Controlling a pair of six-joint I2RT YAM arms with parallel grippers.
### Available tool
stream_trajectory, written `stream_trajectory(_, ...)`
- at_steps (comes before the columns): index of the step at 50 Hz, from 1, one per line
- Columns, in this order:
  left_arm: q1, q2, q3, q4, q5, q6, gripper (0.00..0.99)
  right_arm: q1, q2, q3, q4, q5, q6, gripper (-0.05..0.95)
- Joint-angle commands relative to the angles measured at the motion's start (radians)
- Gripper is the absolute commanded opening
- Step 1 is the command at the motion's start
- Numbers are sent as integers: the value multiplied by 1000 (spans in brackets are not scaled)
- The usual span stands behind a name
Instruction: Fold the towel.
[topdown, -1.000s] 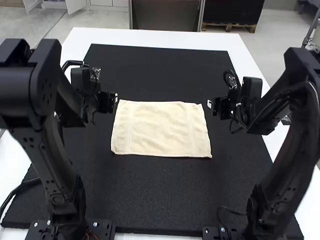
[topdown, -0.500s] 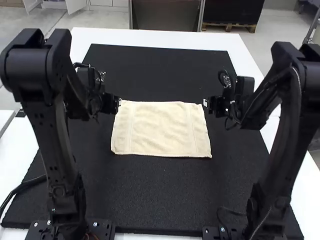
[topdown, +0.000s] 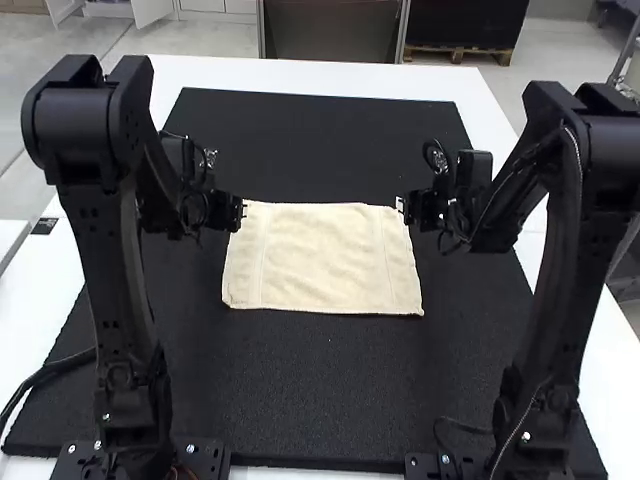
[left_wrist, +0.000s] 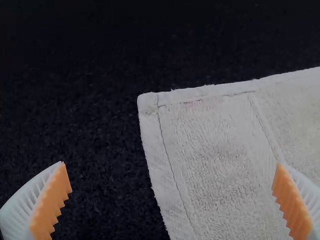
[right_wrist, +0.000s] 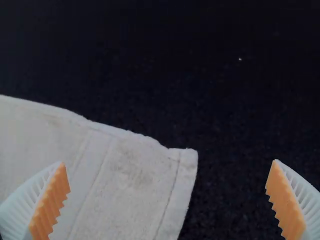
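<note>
White worktop (topdown: 330, 76), with a black mat (topdown: 330, 385) laid over most of it. Left arm (topdown: 122, 275) and right arm (topdown: 553, 285), both black, reach forward over the mat from either side. Cream terry towel (topdown: 320, 258): spread flat on the mat between the arms, roughly rectangular, long sides running left to right.

Left pincer (topdown: 240, 212): at the towel's far left corner. Right pincer (topdown: 402, 205): at the far right corner. Left wrist view: left pincer (left_wrist: 171, 164) wide open, nothing gripped; towel corner in the gap, one white ribbed finger over bare mat, the other over terry. Right wrist view: right pincer (right_wrist: 169, 162) likewise wide open and empty, its corner also in the gap, one finger over cloth, one over mat. Finger contact with cloth: cannot tell.

Detail: stitched hem (left_wrist: 172, 170) along the towel's edges, a woven band running parallel to each short side. Faint pinkish mark (left_wrist: 192, 106) near the left corner; pale speck (right_wrist: 240, 59) on the mat beyond the right corner.
</note>
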Motion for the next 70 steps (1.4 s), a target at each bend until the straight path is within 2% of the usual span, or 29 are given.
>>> stream_trajectory(1, -5, 18, 37, 0, 26, 11, 941, 8, 8, 29, 8, 8, 15, 910)
stream_trajectory(24, -5, 115, 108, 7, 28, 31, 939, 9, 51, 78, 8, 2, 24, 910)
stream_trajectory(44, -42, 147, 143, -2, 52, 31, 938, 25, 70, 110, -6, -1, 33, 908)
stream_trajectory(70, -33, 184, 163, -2, 51, 34, 936, 45, 100, 122, -11, -8, 49, 907)
